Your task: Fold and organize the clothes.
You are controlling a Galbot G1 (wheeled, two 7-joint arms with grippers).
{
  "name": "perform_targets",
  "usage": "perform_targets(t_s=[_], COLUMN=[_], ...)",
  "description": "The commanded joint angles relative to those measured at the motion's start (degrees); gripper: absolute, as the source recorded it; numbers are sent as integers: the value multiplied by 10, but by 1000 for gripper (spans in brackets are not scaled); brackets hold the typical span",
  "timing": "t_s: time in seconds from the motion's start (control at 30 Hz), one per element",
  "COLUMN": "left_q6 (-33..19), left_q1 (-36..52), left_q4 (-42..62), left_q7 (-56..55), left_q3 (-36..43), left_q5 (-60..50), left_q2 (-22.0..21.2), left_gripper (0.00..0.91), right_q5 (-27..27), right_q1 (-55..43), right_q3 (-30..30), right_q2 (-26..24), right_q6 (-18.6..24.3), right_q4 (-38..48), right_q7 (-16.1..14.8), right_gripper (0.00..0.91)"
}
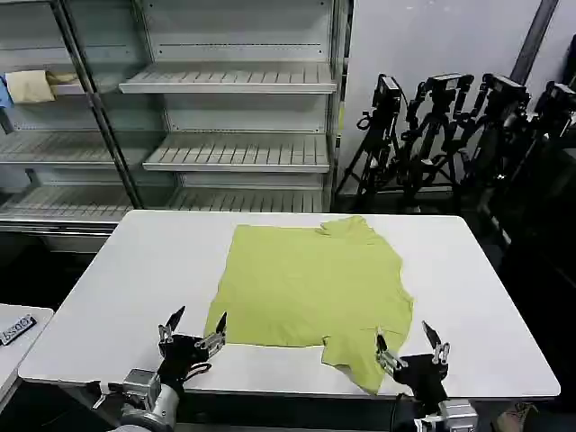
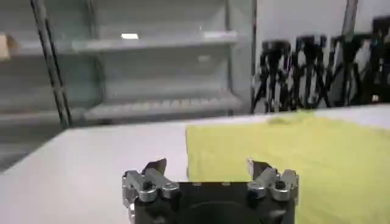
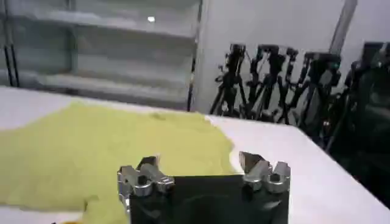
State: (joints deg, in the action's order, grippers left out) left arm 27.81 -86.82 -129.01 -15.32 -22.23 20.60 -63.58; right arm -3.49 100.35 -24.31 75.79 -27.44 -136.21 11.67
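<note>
On the white worktop (image 1: 117, 297) the lime T-shirt (image 1: 310, 283) lies just ahead of both wide-open claws, left claw (image 1: 192, 329) by its near corner, right claw (image 1: 409, 344) beside its near sleeve.

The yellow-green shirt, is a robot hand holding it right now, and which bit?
No, nothing is held. The T-shirt lies flat on the table; the left gripper and right gripper are both open at its near edge.

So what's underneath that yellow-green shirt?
The T-shirt lies flat on the white table. Whatever is beneath the cloth is covered; nothing bulges. Both open grippers, left and right, hover at the near edge.
</note>
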Motion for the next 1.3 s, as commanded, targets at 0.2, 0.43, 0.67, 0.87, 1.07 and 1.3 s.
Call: perform_targets(t_s=[0.2, 0.43, 0.67, 0.87, 1.07, 1.3], left_q6=[52, 52, 52, 48, 34, 32], left_q1=[24, 45, 51, 50, 43, 39], left_q4=[38, 70, 79, 84, 83, 83], left_q7=[-13, -18, -12, 6, 17, 18], left_q3=[15, 24, 30, 33, 35, 31], left_q5=[23, 31, 39, 46, 69, 76], left_q2=[22, 16, 13, 12, 13, 13], left_gripper=[907, 907, 846, 30, 30, 30], right_q5=[3, 15, 11, 7, -9, -10], right_q1=[19, -3, -21, -13, -11, -6], right_q3=[22, 46, 61, 65, 63, 63], right_q2=[-1, 4, 12, 14, 13, 13], right_q6=[-24, -25, -26, -26, -32, -31], right_q4=[16, 49, 65, 67, 67, 64], right_q7=[8, 7, 8, 13, 18, 17], right_gripper=[907, 907, 836, 81, 0, 0])
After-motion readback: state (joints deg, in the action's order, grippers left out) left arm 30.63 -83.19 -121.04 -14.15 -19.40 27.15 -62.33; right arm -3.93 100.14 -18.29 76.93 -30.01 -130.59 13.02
